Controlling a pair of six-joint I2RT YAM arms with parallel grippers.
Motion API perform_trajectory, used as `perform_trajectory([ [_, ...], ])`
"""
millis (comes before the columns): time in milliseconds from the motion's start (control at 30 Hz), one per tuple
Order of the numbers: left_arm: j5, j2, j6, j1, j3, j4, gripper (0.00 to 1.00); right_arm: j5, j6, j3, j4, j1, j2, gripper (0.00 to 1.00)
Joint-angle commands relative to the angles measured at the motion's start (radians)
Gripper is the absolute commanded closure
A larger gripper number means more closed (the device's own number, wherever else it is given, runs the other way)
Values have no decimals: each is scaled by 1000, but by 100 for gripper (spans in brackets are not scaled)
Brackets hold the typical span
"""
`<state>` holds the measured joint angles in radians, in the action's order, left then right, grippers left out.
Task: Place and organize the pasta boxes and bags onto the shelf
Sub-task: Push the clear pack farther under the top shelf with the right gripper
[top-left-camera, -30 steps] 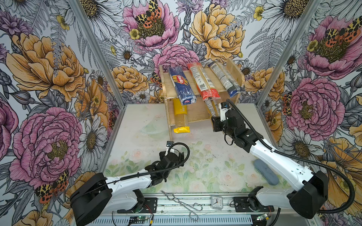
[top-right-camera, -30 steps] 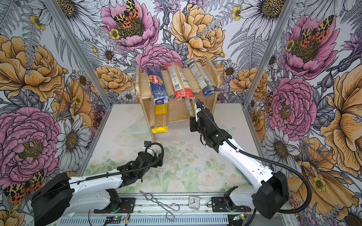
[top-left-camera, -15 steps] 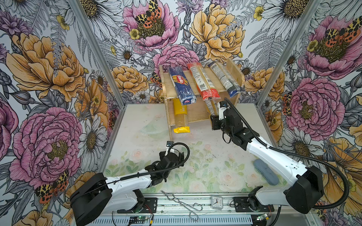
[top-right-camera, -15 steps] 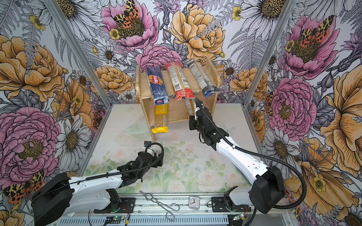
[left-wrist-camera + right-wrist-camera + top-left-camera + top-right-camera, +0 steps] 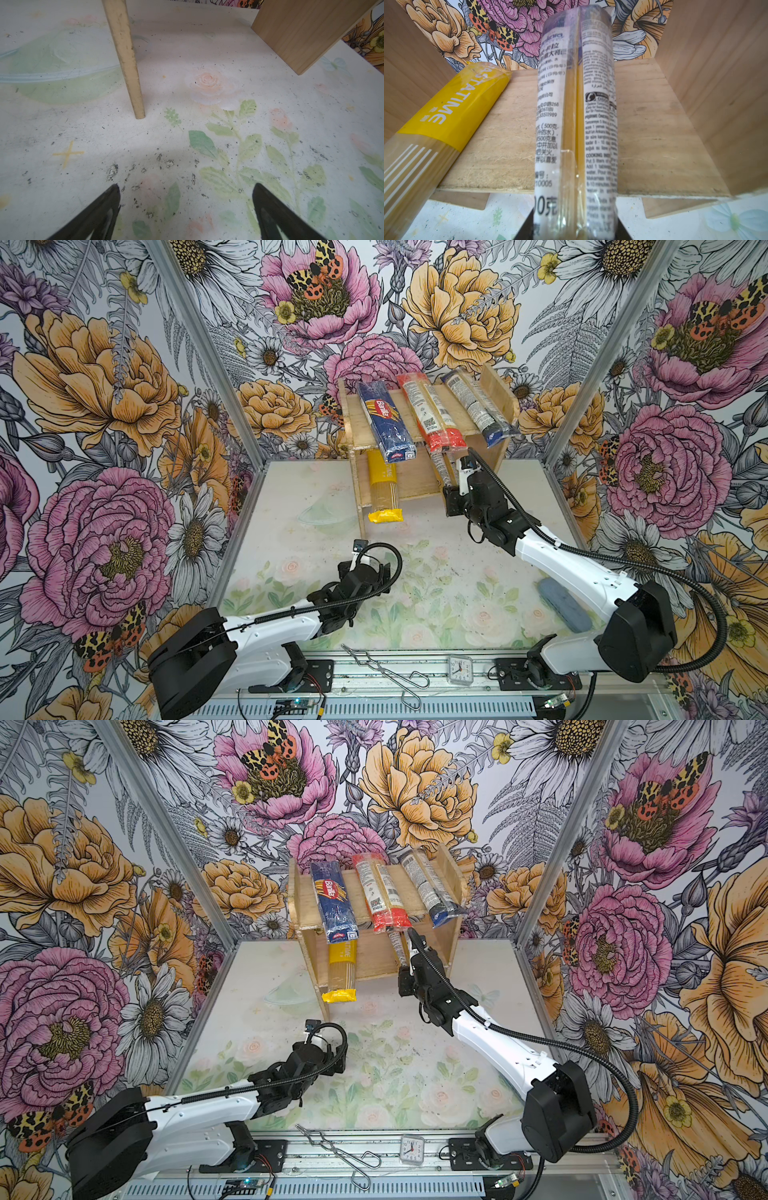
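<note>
Your right gripper is clamped on the near end of a clear spaghetti pack. The pack is held above the lower board of the shelf and overhangs its front edge. A yellow pack lies left of it, not touching, and the side panel stands on its right. On the top board lie a blue pack, a red-ended pack and a dark-ended pack. Your left gripper hangs over the table with its jaws spread wide. A grey-blue packet lies under your right arm.
</note>
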<state>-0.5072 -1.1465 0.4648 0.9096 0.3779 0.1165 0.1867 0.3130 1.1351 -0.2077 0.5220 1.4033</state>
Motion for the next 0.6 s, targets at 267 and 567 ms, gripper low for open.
perform_trajectory([
  [267,-8,31,-2,2,5,-1,1,26,-20,89,198,-11,1,100],
  [567,-11,39,-1,2,0,-4,1,22,-23,107,208,-11,20,100],
])
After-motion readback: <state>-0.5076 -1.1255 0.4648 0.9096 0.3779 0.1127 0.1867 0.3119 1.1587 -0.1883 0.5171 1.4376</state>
